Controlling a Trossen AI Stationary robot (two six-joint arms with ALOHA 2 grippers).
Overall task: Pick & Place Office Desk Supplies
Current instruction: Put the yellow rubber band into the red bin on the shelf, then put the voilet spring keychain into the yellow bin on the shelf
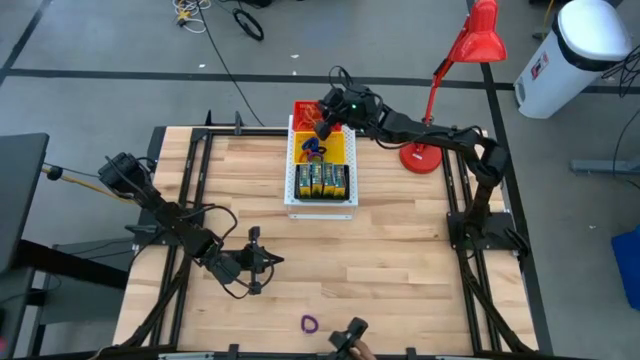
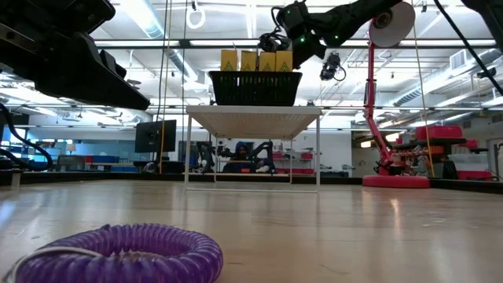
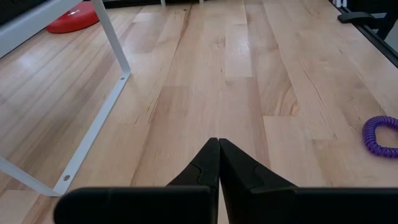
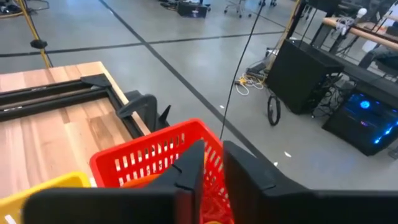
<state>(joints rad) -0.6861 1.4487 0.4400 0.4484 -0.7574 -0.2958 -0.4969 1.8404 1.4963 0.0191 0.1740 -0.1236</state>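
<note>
A: Our right gripper point(image 1: 322, 128) hangs over the red basket point(image 4: 163, 155) on the white stand point(image 1: 292, 205), fingers a little apart and nothing visible between them. If anything is dropping, it could clip the rim and bounce out.

B: The crayon boxes point(image 1: 321, 180) sit in the black basket on the same stand. The purple loop point(image 3: 380, 134) lies on the bench point(image 1: 400, 250) near our left gripper point(image 1: 262, 262), fingers together; it could roll if nudged.

Purple elastic loop point(image 3: 380, 135) cut by frame edge.
</note>
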